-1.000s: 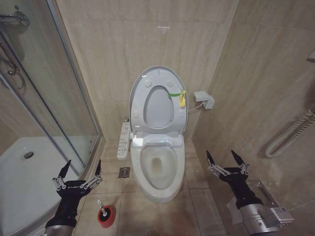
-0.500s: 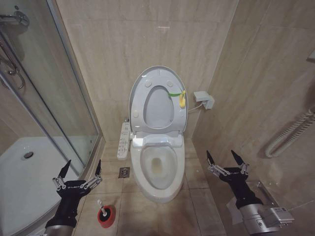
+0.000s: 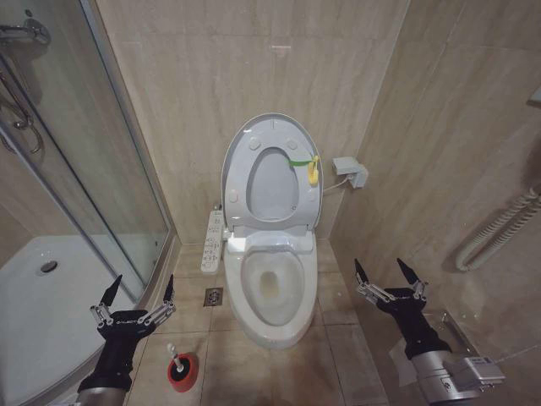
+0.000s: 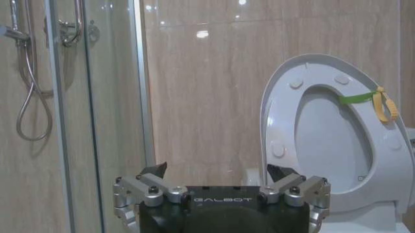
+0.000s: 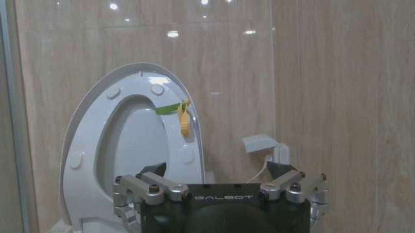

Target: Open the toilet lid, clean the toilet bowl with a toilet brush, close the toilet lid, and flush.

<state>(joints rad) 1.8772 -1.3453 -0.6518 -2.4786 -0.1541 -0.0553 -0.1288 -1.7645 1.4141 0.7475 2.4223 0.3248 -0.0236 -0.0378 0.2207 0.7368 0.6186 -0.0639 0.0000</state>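
The toilet lid (image 3: 272, 184) stands upright against the back wall with the ring seat (image 3: 238, 173) raised against it; a yellow-green tag (image 3: 311, 167) hangs at its edge. Below it the toilet bowl (image 3: 270, 286) lies uncovered. The toilet brush (image 3: 173, 353) stands in its red holder (image 3: 183, 373) on the floor, left of the bowl. My left gripper (image 3: 142, 284) hovers open just above and left of the brush, holding nothing. My right gripper (image 3: 379, 269) is open right of the bowl. The lid (image 4: 331, 131) shows beyond the left gripper (image 4: 217, 170), and the lid (image 5: 133, 141) beyond the right gripper (image 5: 216, 167).
A glass shower screen (image 3: 101, 169) and white shower tray (image 3: 42, 296) close off the left. A button panel (image 3: 213, 239) sits on the bowl's left side, with a floor drain (image 3: 213, 296) beside it. A wall box (image 3: 351, 172) and a hose (image 3: 499, 228) are on the right wall.
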